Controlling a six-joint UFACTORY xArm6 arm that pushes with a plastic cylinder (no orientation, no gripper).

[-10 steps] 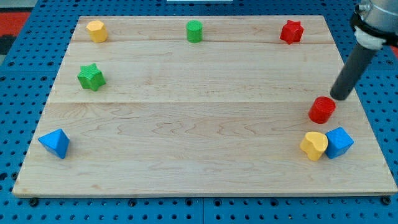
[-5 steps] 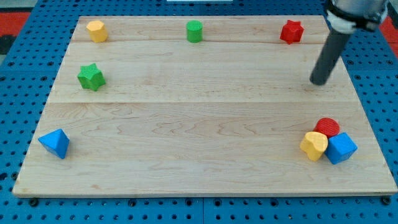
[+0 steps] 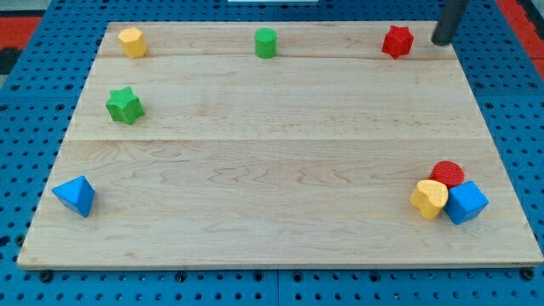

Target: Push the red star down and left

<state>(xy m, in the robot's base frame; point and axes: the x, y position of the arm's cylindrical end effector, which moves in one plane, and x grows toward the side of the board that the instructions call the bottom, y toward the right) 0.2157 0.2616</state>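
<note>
The red star (image 3: 397,42) sits near the top right corner of the wooden board (image 3: 280,144). My tip (image 3: 441,41) stands just to the right of the red star, a short gap apart, at the board's top right edge. The rod rises out of the view's top.
A yellow block (image 3: 131,41) is at top left and a green cylinder (image 3: 266,42) at top centre. A green star (image 3: 125,105) is at left, a blue block (image 3: 75,195) at bottom left. A red cylinder (image 3: 448,173), yellow block (image 3: 429,199) and blue block (image 3: 466,202) cluster at bottom right.
My tip pushed the red cylinder down against the yellow and blue blocks, then moved up to the right of the red star. The red star has not moved.
</note>
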